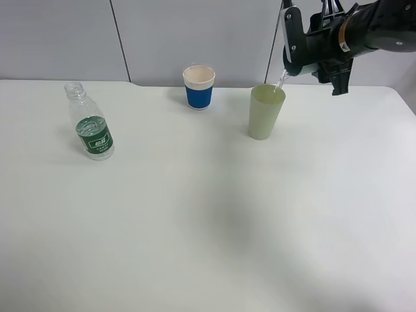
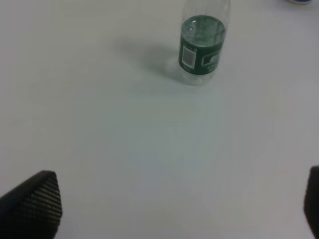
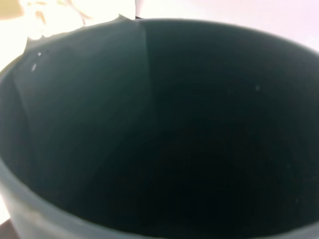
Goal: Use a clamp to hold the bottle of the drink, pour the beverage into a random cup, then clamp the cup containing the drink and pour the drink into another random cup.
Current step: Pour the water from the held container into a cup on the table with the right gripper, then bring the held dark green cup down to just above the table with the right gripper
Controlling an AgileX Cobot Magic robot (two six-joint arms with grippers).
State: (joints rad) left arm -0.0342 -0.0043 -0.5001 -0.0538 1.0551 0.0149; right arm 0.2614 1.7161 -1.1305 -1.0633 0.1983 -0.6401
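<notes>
My right gripper (image 1: 312,47) hangs at the back right, shut on the short teal cup (image 1: 292,44), which is tipped over steeply. A thin stream of clear beverage (image 1: 281,80) runs from the cup's lip into the tall pale green cup (image 1: 265,112) standing just below. The teal cup's dark inside (image 3: 164,134) fills the right wrist view. The clear bottle with the green label (image 1: 91,123) stands uncapped and upright at the far left, also seen as the bottle (image 2: 202,45) in the left wrist view. My left gripper (image 2: 174,206) is open, well short of the bottle, with nothing between its fingers (image 2: 35,204).
A white paper cup with a blue sleeve (image 1: 199,87) stands at the back, left of the pale green cup. The white table (image 1: 208,221) stretches bare toward the front. A grey panelled wall (image 1: 162,32) runs behind it.
</notes>
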